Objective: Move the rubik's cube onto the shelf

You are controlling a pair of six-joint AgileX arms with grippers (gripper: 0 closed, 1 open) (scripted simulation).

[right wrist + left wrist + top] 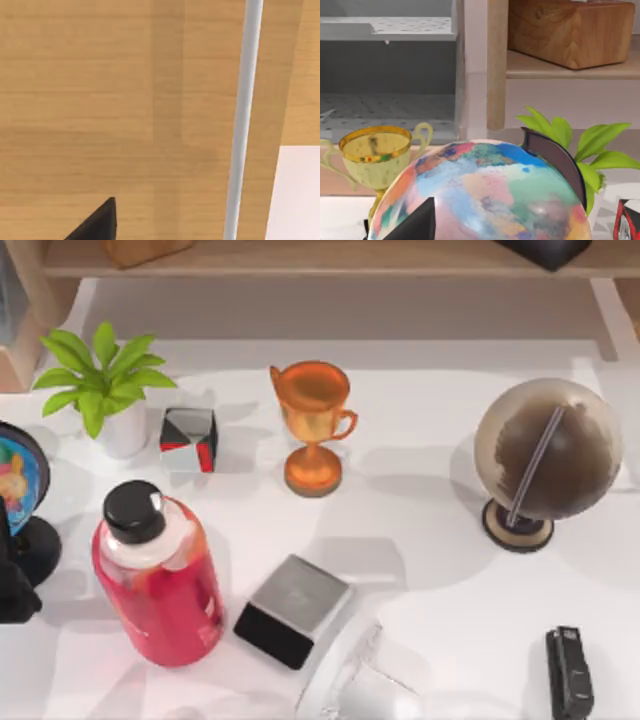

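The rubik's cube is beside the potted plant. The shelf (330,258) is a light tan board along the far edge of the table, also seen in the left wrist view (560,70). A dark object sits on the shelf's right end, and the wooden floor lies under the right wrist camera. My left arm (12,585) is parked at the table's left edge, right in front of a colourful globe (490,195).
On the white table stand a potted plant (100,380), the red-white-black rubik's cube (189,439), an orange trophy (313,420), a grey-brown globe (545,455), a red bottle (160,580), a silver-topped black block (293,608), a clear glass object (360,690) and a black stapler (568,672). A wooden block (145,250) sits on the shelf.
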